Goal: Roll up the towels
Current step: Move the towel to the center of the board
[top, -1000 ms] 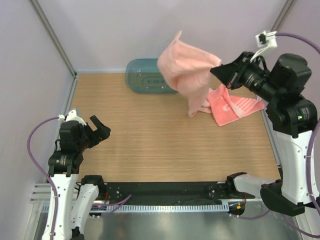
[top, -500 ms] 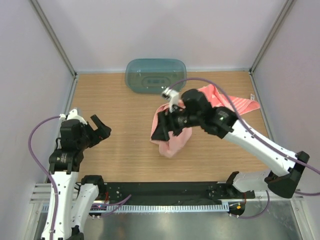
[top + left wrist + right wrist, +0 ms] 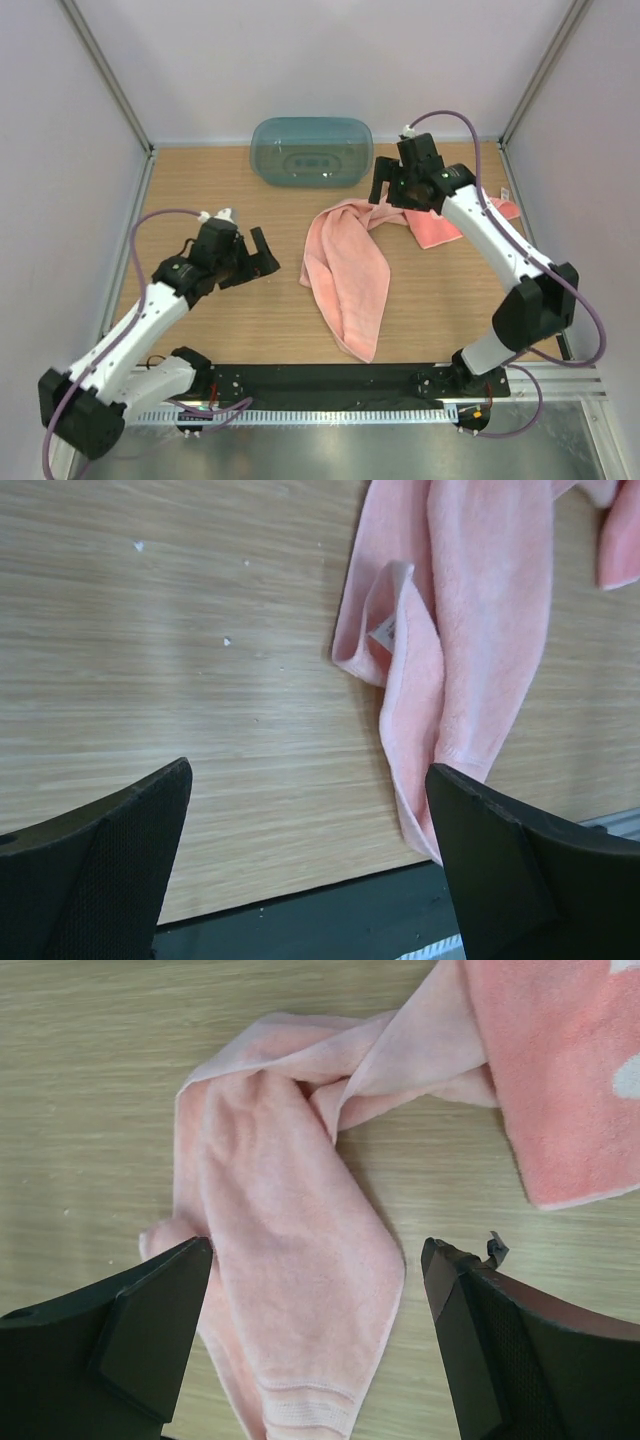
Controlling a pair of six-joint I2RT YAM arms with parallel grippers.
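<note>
The wooden table (image 3: pixel 200 190) fills most of the top view, and both arms reach over it from the near edge. The left arm (image 3: pixel 140 320) stretches toward the middle, and the right arm (image 3: pixel 500 250) bends up along the right side toward the far part of the table. The plain pink towel (image 3: pixel 350 270) lies near the centre, unrolled and crumpled in a long shape. Its wide end is near the front and its narrow twisted end goes toward the far right. There it touches the printed towel (image 3: pixel 432 230), which lies flat on the right side, partly under the right arm, with white marks showing on its pink surface. The teal tub (image 3: pixel 311 151) stands at the far edge against the back wall, apart from both towels. The left gripper (image 3: pixel 258 262) is just left of the plain towel, with the jaws wide apart and nothing between them. The right gripper (image 3: pixel 315 1250) hangs above the narrow end of the plain towel, also spread wide and holding nothing. In the left wrist view a small white tag (image 3: pixel 382 632) sits on a folded corner of the plain towel.
</note>
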